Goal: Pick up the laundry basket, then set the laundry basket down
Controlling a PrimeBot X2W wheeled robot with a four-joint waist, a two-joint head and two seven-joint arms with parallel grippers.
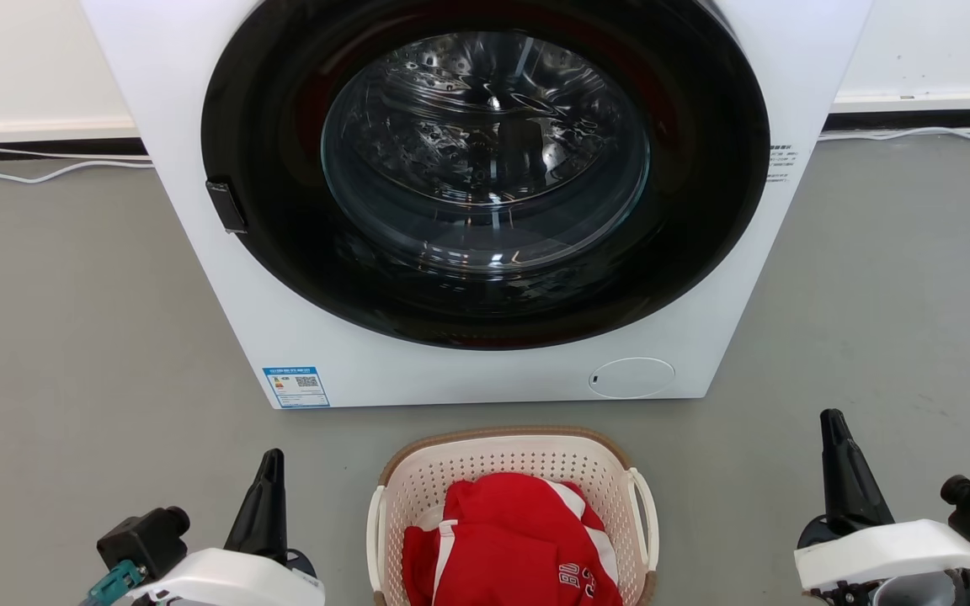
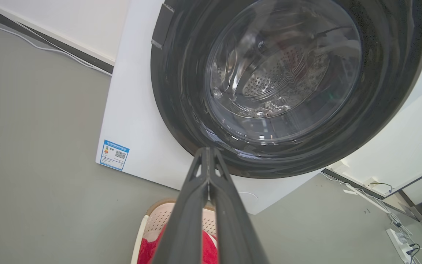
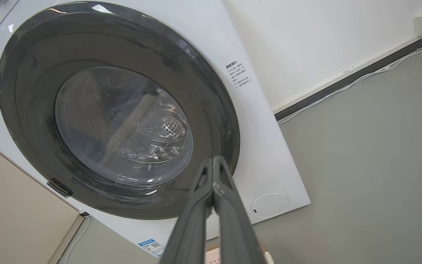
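Grey floor (image 1: 72, 337) runs back to a white wall (image 1: 30, 59), and a pale cable (image 1: 30, 175) lies along the dark skirting. A white washing machine (image 1: 199, 126) stands square ahead, its round dark door (image 1: 485, 168) shut, with the shiny drum visible through the glass. A blue label (image 1: 295, 386) sits at the lower left corner of its front and a round cap (image 1: 631, 378) at the lower right.

On the floor just in front of the machine, apart from it, stands the laundry basket (image 1: 502, 459), cream-white and perforated with a tan rim (image 1: 493, 433). It has a white loop handle on each side, one on the left (image 1: 375, 539) and one on the right (image 1: 647, 522). A red garment (image 1: 510, 539) with white stripes lies bunched inside it.

The left gripper (image 1: 273, 461) rises at the lower left, beside the basket and clear of it. Its two dark fingers are pressed together with nothing between them, as the left wrist view confirms. The right gripper (image 1: 830, 418) stands at the lower right, well apart from the basket. Its fingers are likewise closed tip to tip on nothing and point toward the machine.
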